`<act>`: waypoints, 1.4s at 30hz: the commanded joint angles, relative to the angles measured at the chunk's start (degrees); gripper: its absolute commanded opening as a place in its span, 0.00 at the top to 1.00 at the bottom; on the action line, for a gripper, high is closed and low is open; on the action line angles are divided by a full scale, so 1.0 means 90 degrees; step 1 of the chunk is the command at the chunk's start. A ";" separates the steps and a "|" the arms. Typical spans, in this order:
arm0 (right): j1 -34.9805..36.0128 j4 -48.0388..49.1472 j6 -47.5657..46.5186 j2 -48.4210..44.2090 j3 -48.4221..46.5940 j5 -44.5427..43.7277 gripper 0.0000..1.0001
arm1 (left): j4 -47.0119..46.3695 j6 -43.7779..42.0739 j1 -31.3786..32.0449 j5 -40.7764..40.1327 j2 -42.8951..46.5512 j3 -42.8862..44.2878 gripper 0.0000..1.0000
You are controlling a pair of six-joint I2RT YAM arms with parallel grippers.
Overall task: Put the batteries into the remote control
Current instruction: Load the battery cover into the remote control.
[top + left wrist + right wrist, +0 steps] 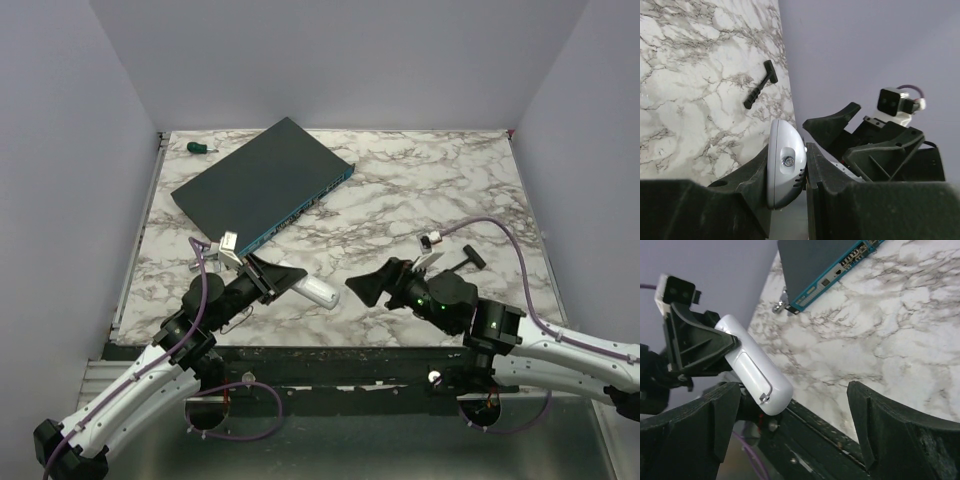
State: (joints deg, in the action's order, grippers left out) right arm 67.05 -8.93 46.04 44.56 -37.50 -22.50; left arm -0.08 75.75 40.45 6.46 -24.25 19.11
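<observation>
Remote control (312, 290) in left tool (283, 280) (right tool (376, 280) agape)

Left tool (285, 280) is clamped on one end of the remote control (316, 291) and pointed rightward. Right tool (368, 278) is spread wide, pointed leftward, just apart.
</observation>
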 commanded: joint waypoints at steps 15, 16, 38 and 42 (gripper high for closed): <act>0.0031 0.2869 0.2573 0.0203 0.1510 0.0556 0.03 | -0.0476 0.0098 -0.0064 0.0191 0.0143 -0.0009 1.00; 0.0039 0.2874 0.2606 0.0234 0.1510 0.0575 0.04 | -0.0474 0.0099 -0.0067 0.0191 0.0159 -0.0007 1.00; 0.0035 0.3566 0.2694 0.0962 0.1490 0.1475 0.20 | -0.0580 0.0080 -0.0073 0.0200 0.0060 -0.0053 1.00; 0.0040 0.3562 0.2677 0.0952 0.1500 0.1432 0.22 | -0.0577 0.0080 -0.0076 0.0213 0.0103 -0.0083 1.00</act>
State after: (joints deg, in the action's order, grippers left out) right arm 67.07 20.84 69.84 53.19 -23.49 -10.70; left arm -2.57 76.18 40.12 7.14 -23.86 18.92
